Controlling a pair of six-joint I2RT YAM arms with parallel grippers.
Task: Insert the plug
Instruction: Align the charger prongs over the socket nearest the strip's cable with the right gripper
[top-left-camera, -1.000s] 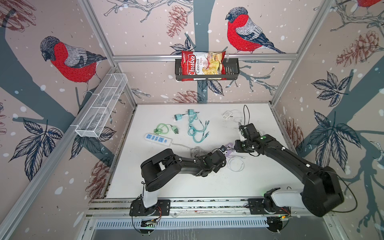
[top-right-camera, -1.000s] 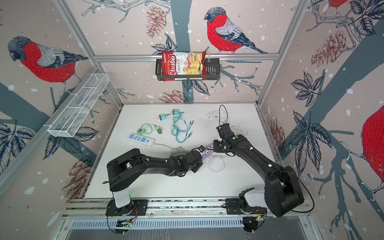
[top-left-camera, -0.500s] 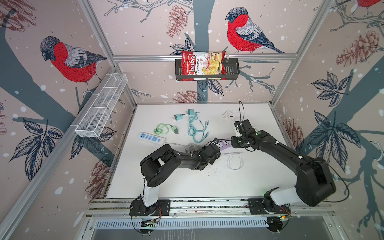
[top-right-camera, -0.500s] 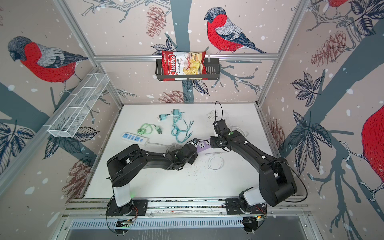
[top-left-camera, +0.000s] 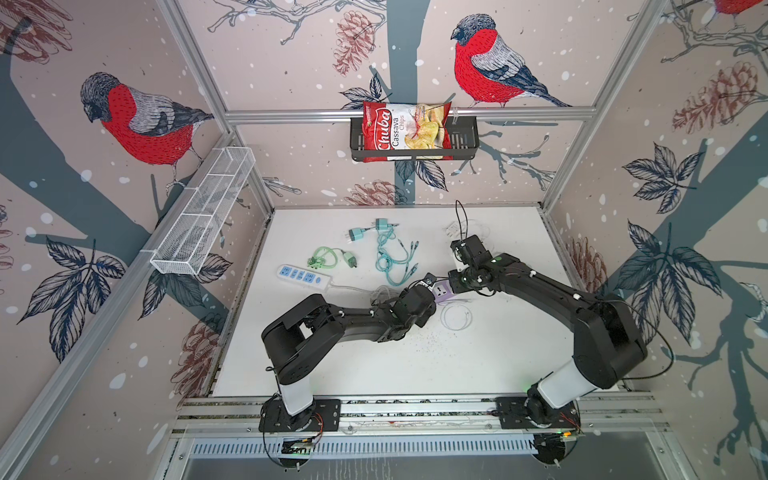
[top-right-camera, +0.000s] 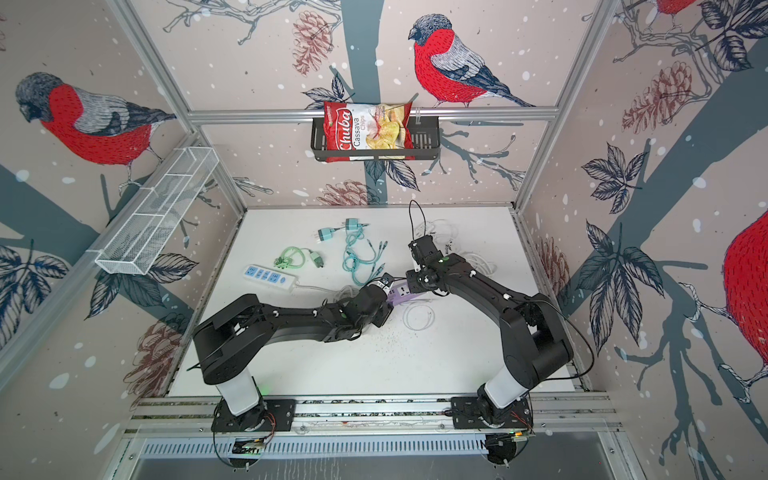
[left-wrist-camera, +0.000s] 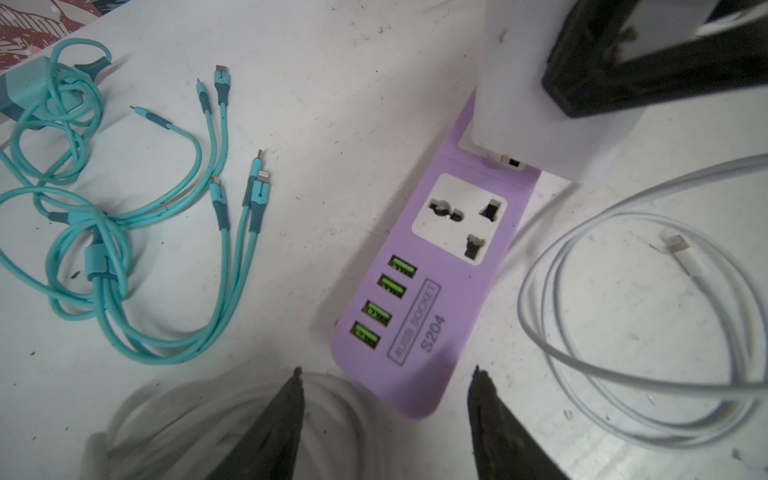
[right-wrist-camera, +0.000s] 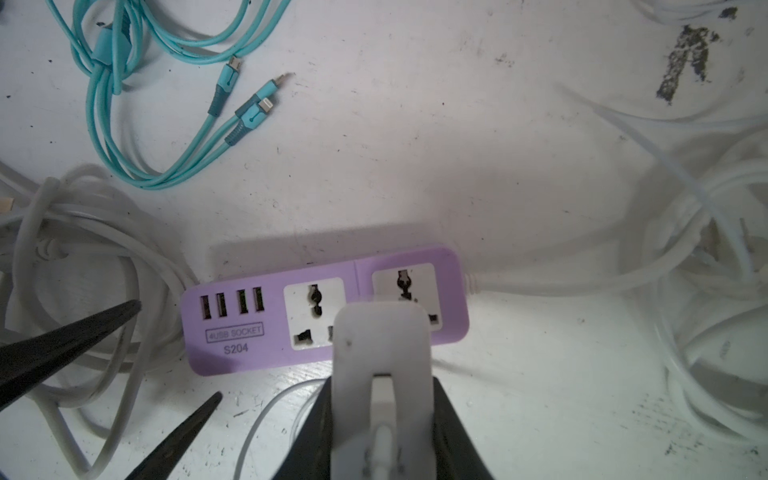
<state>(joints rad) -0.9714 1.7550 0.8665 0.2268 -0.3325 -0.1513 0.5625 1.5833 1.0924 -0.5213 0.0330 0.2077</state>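
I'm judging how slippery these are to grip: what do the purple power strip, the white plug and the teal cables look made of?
Purple power strip: hard moulded plastic, matte, with crisp socket cut-outs.
White plug in the right hand: smooth plastic, rounded moulded edges, probably rigid.
Teal cables: likely rubbery sheathing, soft loops, dull surface.
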